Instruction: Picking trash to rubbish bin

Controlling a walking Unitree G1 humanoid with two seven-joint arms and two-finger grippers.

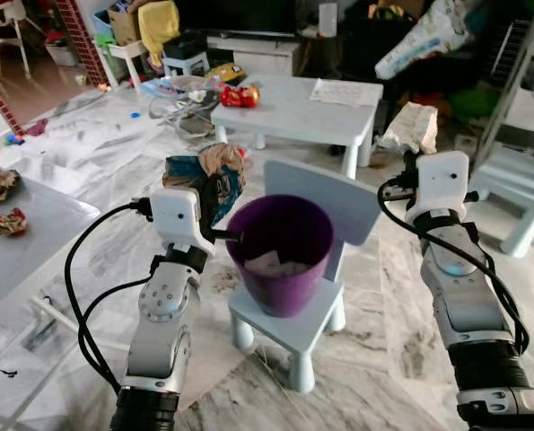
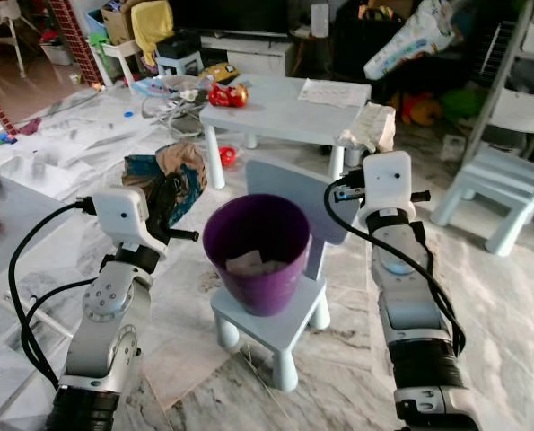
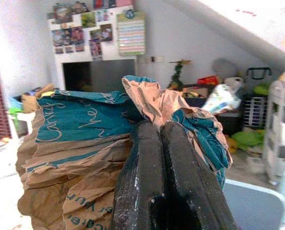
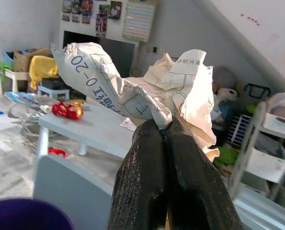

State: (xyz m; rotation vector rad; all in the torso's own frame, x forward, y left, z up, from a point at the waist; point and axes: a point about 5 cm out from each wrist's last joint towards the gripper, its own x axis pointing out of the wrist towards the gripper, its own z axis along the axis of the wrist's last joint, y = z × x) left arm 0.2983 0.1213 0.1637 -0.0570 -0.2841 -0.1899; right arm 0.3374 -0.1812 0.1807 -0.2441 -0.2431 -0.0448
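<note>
A purple bin (image 1: 280, 256) stands on a small pale blue chair (image 1: 316, 202) right in front of me, with crumpled paper inside it. My left gripper (image 1: 214, 184) is shut on a crumpled brown and teal paper bag (image 3: 80, 143), held up just left of the bin's rim. My right gripper (image 4: 164, 129) is shut on a crumpled white printed paper (image 1: 412, 127), held up to the right of the bin and behind the chair back.
A pale blue table (image 1: 302, 112) with a red wrapper (image 1: 240, 95) stands behind the chair. A grey table (image 1: 15, 242) at my left carries crumpled trash (image 1: 6, 221). A light blue stool (image 1: 518, 193) and shelves stand at the right.
</note>
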